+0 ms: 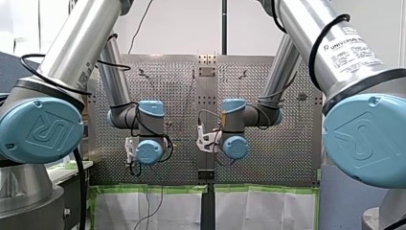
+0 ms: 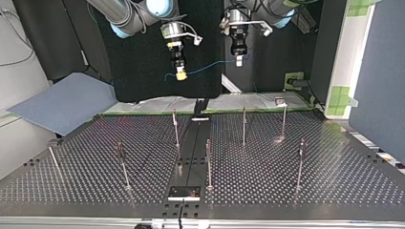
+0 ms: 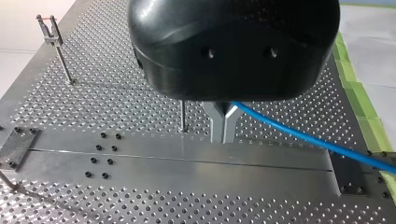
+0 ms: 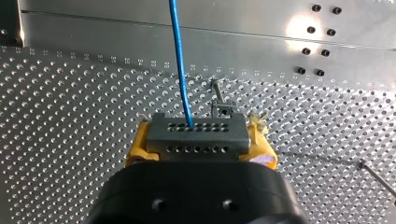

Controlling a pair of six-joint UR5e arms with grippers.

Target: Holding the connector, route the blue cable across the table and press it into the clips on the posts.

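The perforated metal desk (image 2: 334,177) carries slim metal posts (image 2: 243,125) topped with small clips, standing well apart. A flat metal strip (image 2: 188,157) runs down the desk's middle. Green tape (image 3: 359,93) edges one side. A black backdrop (image 2: 143,71) hangs behind, and a blue-grey panel (image 2: 62,102) lies at the top view's left.

Both arms hang near the desk's far edge in the top view, with their claws pointing down, well above the desk. My right claw (image 4: 198,130) has its yellow pads (image 4: 135,149) pinching a dark grey rectangular connector (image 4: 196,140) with two rows of small holes. The thin blue cable (image 4: 180,60) leaves one hole of the upper row and runs straight ahead of the claw. In the top view it spans the air between the two claws, sagging slightly. My left claw (image 3: 223,133) has its metal fingers pressed together on the cable, which trails off to one side above the desk.
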